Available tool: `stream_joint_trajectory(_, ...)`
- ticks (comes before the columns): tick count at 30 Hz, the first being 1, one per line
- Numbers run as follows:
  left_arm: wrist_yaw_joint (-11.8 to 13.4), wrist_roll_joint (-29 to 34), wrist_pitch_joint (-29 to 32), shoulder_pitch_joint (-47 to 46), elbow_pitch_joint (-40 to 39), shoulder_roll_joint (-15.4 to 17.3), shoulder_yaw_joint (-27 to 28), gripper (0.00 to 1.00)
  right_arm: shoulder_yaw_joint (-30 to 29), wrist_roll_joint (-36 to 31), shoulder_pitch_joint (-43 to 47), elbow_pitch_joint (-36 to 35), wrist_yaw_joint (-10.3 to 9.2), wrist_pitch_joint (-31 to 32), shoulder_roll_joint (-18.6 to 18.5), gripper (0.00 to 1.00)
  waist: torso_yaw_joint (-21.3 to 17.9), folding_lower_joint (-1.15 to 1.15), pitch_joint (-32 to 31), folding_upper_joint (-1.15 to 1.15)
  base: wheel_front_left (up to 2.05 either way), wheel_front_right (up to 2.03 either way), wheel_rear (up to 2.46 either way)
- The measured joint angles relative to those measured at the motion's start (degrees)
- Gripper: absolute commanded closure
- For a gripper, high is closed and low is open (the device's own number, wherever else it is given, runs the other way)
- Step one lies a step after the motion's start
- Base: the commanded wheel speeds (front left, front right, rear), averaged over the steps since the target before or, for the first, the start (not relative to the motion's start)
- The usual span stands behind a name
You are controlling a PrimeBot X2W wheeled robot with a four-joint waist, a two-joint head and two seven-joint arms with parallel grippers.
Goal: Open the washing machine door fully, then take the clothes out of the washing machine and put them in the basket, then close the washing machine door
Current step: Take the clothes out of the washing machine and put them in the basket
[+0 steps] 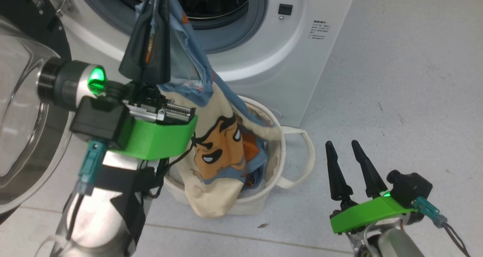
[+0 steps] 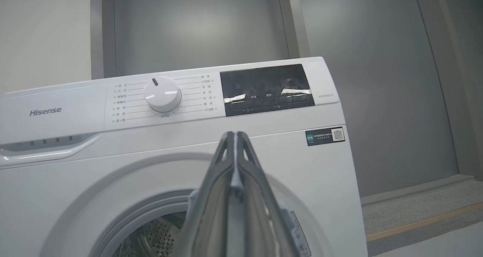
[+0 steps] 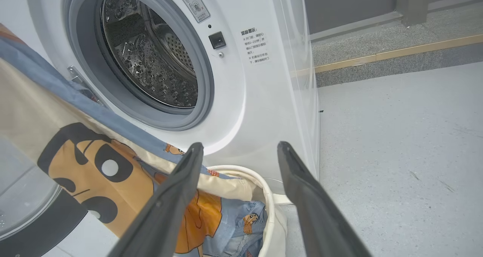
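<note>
– Left gripper (image 1: 156,0) sat closest in the head view. What was it doing?
– It was clenched on the clothes (image 1: 215,143), fingers pointing up before the washing machine (image 1: 302,60). The garment hung lengthwise from it, running down and toward the right gripper's side. Its lower end lay inside the basket (image 1: 281,151) beneath, with one fold draped over the near rim.
– And the right gripper (image 1: 342,145)?
– Released, holding nothing, well apart to the right of the basket, so the left arm was the nearer. The washing machine door (image 1: 19,117) stood swung out on the left gripper's other side.
– Left wrist view?
– Its fingers were pressed together on a pale strip of the clothes (image 2: 235,183).
– Right wrist view?
– Just beyond its spread fingers stood the basket (image 3: 264,196), blue cloth bunched inside. The clothes (image 3: 94,166) slanted into it from the left. The drum (image 3: 151,60) showed bare metal where visible.
– Next?
– Probably a straight lowering and release, though that rim fold might slip outside.
</note>
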Motion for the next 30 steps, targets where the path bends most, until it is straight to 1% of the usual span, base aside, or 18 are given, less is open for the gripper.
stream_joint_trajectory(4,-0.1,0.0,0.0,0.0,2.8,-0.3,-0.9,1.0,0.2,0.0,-0.1,-0.5,0.0,0.0,0.0,0.0,0.0,0.0,1.1,0.0,0.0,0.0,0.0)
stream_joint_trajectory(9,-0.3,0.0,0.0,-0.7,9.1,-0.3,-1.2,1.0,0.9,0.0,-0.8,-1.2,0.0,0.0,0.0,0.0,-0.4,0.0,3.5,0.0,0.0,0.0,0.0)
stream_joint_trajectory(19,-0.3,0.0,0.0,-5.1,18.2,0.4,-0.2,1.0,0.9,0.6,-4.8,-2.6,0.0,0.0,0.0,0.0,-2.6,0.0,11.5,0.0,0.0,0.0,0.0)
stream_joint_trajectory(25,-0.4,0.7,0.0,-4.6,25.1,1.6,-0.2,1.0,0.6,0.6,-7.8,-3.5,0.0,0.0,0.0,0.0,-3.7,0.0,16.3,0.0,0.0,0.0,0.0)
stream_joint_trajectory(30,-0.9,1.6,0.0,-3.1,31.3,1.6,-1.9,1.0,0.0,0.6,-9.5,-3.7,0.0,0.0,0.0,0.0,-4.0,0.01,18.8,0.0,0.0,0.0,0.0)
